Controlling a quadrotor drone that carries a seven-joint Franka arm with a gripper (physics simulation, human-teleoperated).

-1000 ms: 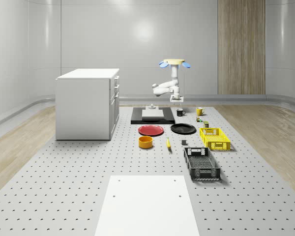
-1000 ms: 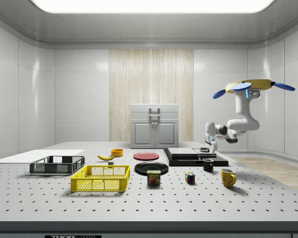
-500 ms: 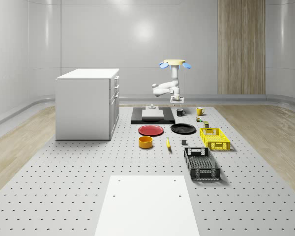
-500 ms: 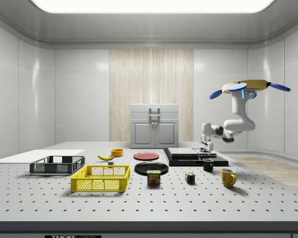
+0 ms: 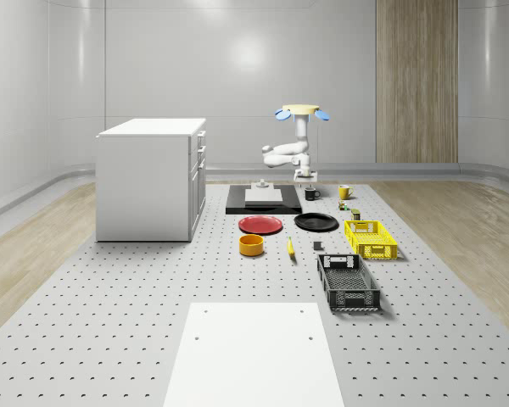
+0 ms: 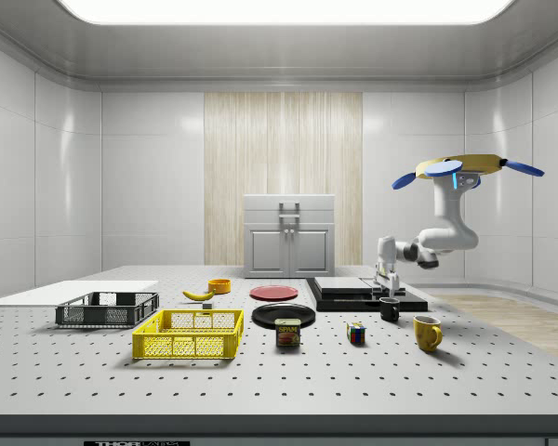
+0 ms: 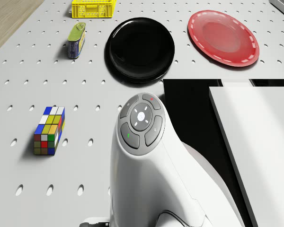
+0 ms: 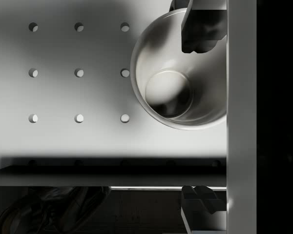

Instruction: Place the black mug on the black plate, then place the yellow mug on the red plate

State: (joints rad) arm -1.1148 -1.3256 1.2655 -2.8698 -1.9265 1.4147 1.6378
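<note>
The black mug point(image 5: 310, 194) point(image 6: 390, 309) stands on the table beside the black platform. From above its pale inside point(image 8: 178, 90) shows in the wrist view. My gripper point(image 5: 305, 175) point(image 6: 387, 279) point(image 8: 200, 117) hangs open just above it, one finger point(image 8: 200, 29) over the rim and the other finger point(image 8: 200, 204) well off to the side. The drone point(image 5: 300, 110) point(image 6: 460, 167) hovers above the table's far end. The yellow mug point(image 5: 344, 192) point(image 6: 427, 333) stands near the black one. The black plate point(image 5: 316, 222) point(image 7: 141, 48) and red plate point(image 5: 261, 225) point(image 7: 223, 38) lie side by side, bare.
A black platform point(image 5: 263, 200) with a white block lies next to the mug. A Rubik's cube point(image 7: 49, 130), a can point(image 7: 76, 40), a yellow crate point(image 5: 371, 238) and a black crate point(image 5: 348, 282) sit nearby. A white cabinet point(image 5: 151, 178) stands at the whole-scene view's left.
The drone has shifted slightly toward the side view's left and sunk a little. The gripper has come down closer over the black mug. The mugs and plates have not moved.
</note>
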